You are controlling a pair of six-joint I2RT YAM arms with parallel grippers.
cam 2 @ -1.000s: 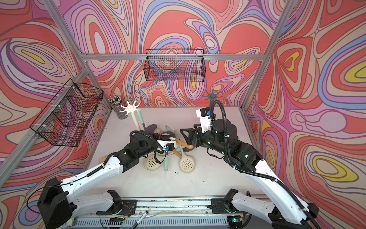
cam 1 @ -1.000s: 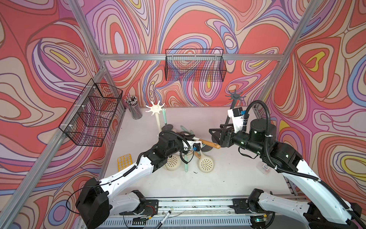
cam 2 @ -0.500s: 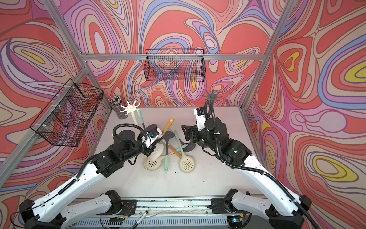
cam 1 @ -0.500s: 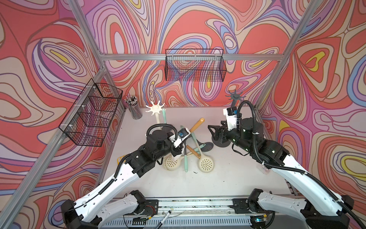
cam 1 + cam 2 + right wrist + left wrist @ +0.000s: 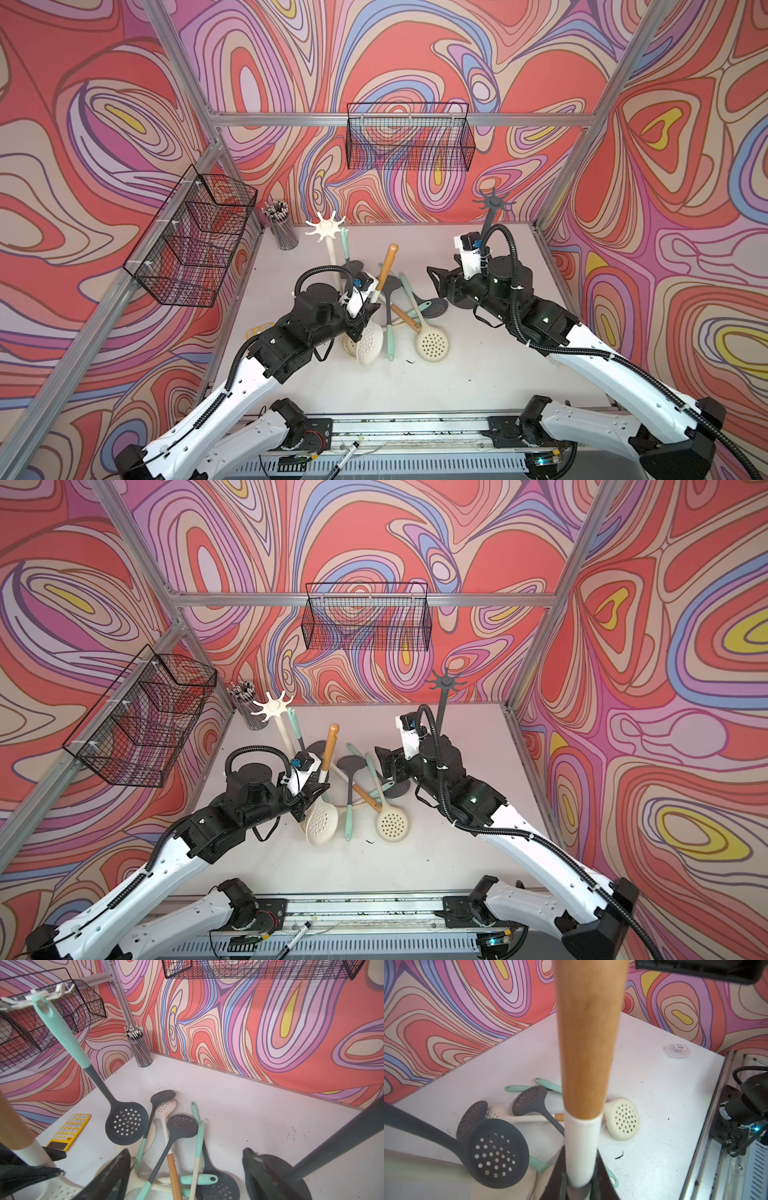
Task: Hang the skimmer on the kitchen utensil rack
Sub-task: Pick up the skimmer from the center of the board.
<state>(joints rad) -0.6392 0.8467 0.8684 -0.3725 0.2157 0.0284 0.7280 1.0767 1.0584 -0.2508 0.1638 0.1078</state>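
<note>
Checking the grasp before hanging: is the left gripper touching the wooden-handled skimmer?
Touching. The left wrist view shows the left gripper clamped on the wooden-handled skimmer at its white neck.

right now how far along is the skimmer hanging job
Done: a grey, mint-handled skimmer hangs on the cream utensil rack. In hand: the left tool is shut on a wooden-handled cream skimmer, held upright. Left: hooking it on the rack; right tool is open, empty.

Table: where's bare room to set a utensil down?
Bare: the table strip between the skimmer pile and the front rail. Also the back strip along the wall, between the white rack and the black rack. Crowded: the centre, where the pile lies.
</note>
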